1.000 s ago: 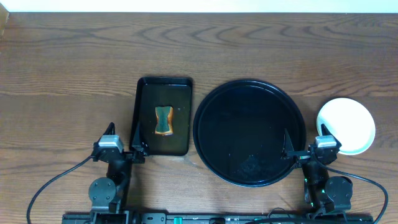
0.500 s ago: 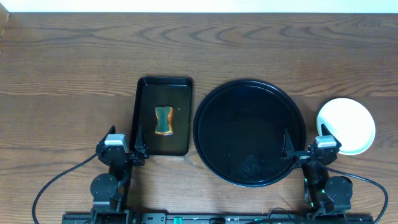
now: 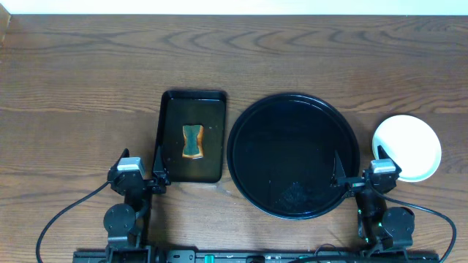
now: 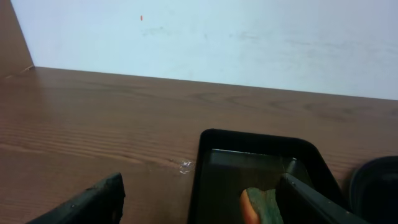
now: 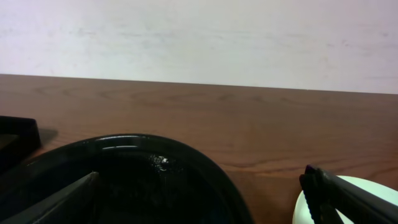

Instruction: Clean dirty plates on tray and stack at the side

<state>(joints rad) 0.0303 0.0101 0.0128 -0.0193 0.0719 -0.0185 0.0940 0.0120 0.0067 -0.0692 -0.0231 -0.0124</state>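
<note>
**Q:** Jaws first. Left?
**A:** My left gripper (image 3: 139, 159): jaws wide apart, nothing between them. It is raised above the near edge of the table (image 3: 73, 88), with its inner finger by the near left corner of the small tray (image 3: 191, 96).

**Q:** Right?
**A:** My right gripper (image 3: 358, 161): jaws wide apart, nothing held. Its inner finger shows over the near right rim of the tray (image 3: 292, 139). Its outer finger is at the left edge of the plates (image 3: 407, 146); I cannot tell whether it touches them.

**Q:** Plates, location?
**A:** On the table, just right of the tray and off it. From above, one white round face shows. I cannot tell how many lie in the pile.

**Q:** Tray?
**A:** Round, glossy black, raised rim, a few wet specks near its front. It is between the small tray and the plates.

**Q:** Small tray, contents?
**A:** One sponge (image 3: 192, 141), orange-edged with a green middle, lying at its centre.
</note>
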